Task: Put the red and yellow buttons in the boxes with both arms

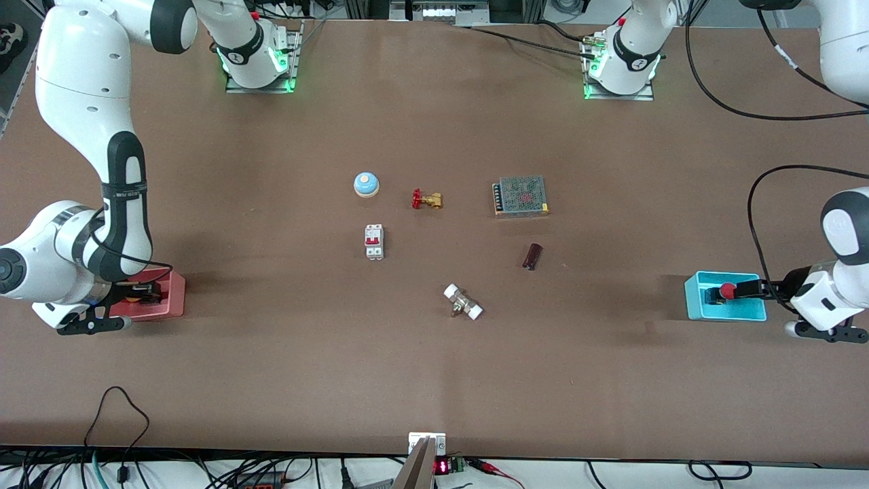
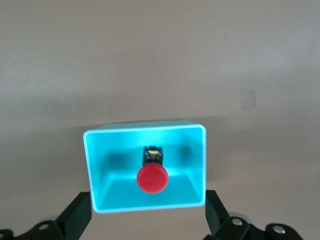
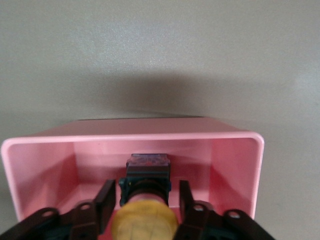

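Note:
The red button (image 1: 728,291) lies inside the cyan box (image 1: 699,304) near the left arm's end of the table. In the left wrist view the red button (image 2: 152,179) rests on the floor of the cyan box (image 2: 145,127). My left gripper (image 2: 147,217) is open wide and empty above the box's rim, and it also shows in the front view (image 1: 747,290). My right gripper (image 1: 148,293) reaches into the pink-red box (image 1: 171,304). In the right wrist view my right gripper (image 3: 145,200) is open, with a gap on each side of the yellow button (image 3: 144,220), which is inside the pink-red box (image 3: 135,136).
In the table's middle are a blue dome with a yellow base (image 1: 366,183), a red-handled brass valve (image 1: 426,200), a meshed power supply (image 1: 521,195), a white circuit breaker (image 1: 374,241), a dark cylinder (image 1: 532,256) and a white-ended fitting (image 1: 463,302).

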Controlling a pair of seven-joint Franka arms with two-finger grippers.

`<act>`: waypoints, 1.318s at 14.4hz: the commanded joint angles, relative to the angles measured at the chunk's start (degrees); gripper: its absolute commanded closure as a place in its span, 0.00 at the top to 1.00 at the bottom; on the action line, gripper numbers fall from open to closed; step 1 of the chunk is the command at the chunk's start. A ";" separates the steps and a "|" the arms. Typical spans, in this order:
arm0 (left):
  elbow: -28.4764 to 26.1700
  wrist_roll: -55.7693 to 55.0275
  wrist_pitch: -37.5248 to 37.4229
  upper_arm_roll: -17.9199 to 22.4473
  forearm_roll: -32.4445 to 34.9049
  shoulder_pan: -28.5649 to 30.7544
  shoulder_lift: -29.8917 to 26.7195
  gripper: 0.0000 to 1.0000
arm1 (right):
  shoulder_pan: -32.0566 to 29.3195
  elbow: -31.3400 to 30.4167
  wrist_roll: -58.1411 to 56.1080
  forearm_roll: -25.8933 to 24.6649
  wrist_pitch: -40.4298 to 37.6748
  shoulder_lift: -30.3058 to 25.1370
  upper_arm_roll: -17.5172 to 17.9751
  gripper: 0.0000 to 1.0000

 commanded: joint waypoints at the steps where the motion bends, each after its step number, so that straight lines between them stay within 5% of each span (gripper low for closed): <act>1: -0.63 -5.30 -6.59 -3.08 -0.52 -0.44 -4.37 1.00 | -0.62 1.20 -1.43 1.15 -0.34 -0.40 0.59 1.00; 8: -0.37 -17.54 -17.59 -13.72 -0.34 -0.53 -13.25 1.00 | -0.18 1.29 -1.26 0.53 -7.80 -5.49 -0.90 1.00; 13: 5.07 -17.19 -18.91 -14.26 -0.69 0.17 -13.35 1.00 | 1.48 1.29 -0.56 -0.43 -14.31 -14.19 -1.00 1.00; 19: 5.26 -17.62 -22.79 -13.81 -0.51 0.35 -13.61 1.00 | 9.47 1.29 15.15 -1.66 -20.45 -22.63 -0.91 1.00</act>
